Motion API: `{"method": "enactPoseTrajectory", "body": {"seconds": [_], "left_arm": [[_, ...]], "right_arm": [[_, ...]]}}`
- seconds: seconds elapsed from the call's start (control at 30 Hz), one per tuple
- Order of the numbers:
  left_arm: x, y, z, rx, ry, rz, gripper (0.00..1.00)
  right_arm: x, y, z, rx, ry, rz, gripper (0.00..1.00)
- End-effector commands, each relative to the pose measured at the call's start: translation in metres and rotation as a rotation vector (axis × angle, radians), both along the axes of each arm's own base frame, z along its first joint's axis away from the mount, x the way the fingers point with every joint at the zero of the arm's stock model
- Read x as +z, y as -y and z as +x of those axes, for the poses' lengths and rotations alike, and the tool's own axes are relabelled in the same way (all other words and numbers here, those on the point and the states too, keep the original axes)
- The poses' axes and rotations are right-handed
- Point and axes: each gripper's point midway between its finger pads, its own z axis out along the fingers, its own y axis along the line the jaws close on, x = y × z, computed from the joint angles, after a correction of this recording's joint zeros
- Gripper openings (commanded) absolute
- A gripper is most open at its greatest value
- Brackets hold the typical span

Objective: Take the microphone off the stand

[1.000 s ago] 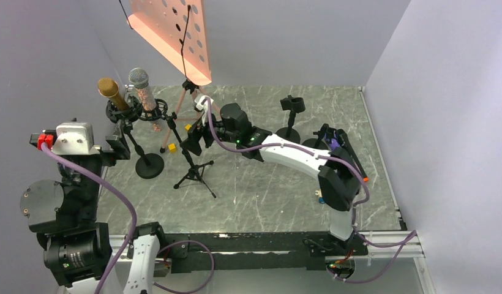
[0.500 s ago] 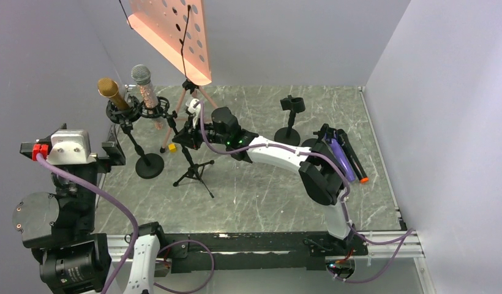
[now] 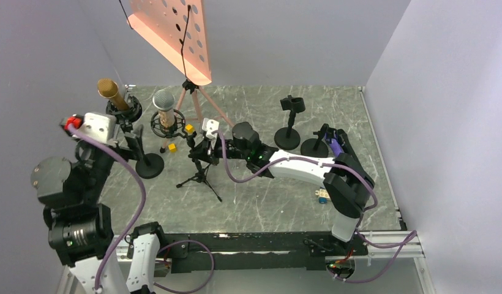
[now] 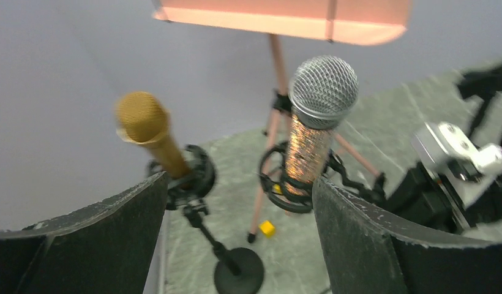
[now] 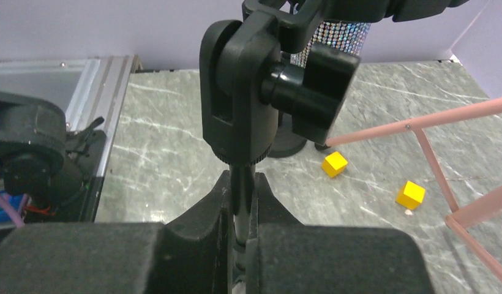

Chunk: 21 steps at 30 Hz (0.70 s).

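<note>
The right jaws are pressed together on the thin pole of the stand [image 5: 239, 179], just under its black swivel knuckle [image 5: 236, 92]. The mic [image 4: 310, 144] sits above and beyond those jaws, upright in a ring-shaped shock mount [image 4: 290, 191]. The left jaws are spread wide and hold nothing. Their dark fingers [image 4: 383, 245] frame the mic, which stands ahead of them and nearer the right-hand finger. A gold mic [image 4: 147, 125] on a separate stand is ahead too, towards the left-hand finger.

The mic looks rigid and fairly weighty at the top, with a silver mesh head over a sparkly barrel. The mesh would probably dent or slip under a pinch, so the barrel is the better place to hold. The spot to take is the stretch between the head and the ring, with the jaws crosswise to it. The glittery skin probably gives some friction, though the round barrel could roll in a loose grip.

The mount probably holds by friction, so a straight pull along the barrel's axis should free it. The tripod looks light on the bench [image 3: 267, 196], so the hold on the pole matters to stop it lifting.
</note>
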Motion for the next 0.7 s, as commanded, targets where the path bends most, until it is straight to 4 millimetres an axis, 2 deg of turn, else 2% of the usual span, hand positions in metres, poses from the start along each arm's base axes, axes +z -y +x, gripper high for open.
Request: {"method": "enactPoseTrajectory", "body": {"seconds": [0.0,0.1,0.33,0.47,0.5,0.67], "left_arm": [[-0.026,0.052,0.010,-0.350,-0.063,0.053,0.90],[-0.038,0.077,0.008,-0.542,-0.060,0.075,0.90],[-0.051,0.104,0.031,-0.780,-0.057,0.071,0.89],[-0.059,0.122,0.057,-0.820,-0.042,0.166,0.88],[-0.061,0.133,0.063,-0.839,-0.034,0.180,0.87],[-0.064,0.141,0.110,-0.770,0.018,0.198,0.82]], "right_arm": [[-0.002,0.027,-0.003,-0.005,0.103,-0.061,0.00],[-0.005,0.044,-0.004,-0.016,0.105,-0.090,0.00],[-0.012,0.075,0.000,-0.001,0.079,-0.171,0.00],[-0.014,0.091,0.004,0.029,0.060,-0.218,0.00],[-0.016,0.094,0.004,0.038,0.057,-0.231,0.00],[-0.023,0.109,0.004,0.075,0.082,-0.296,0.00]]}}
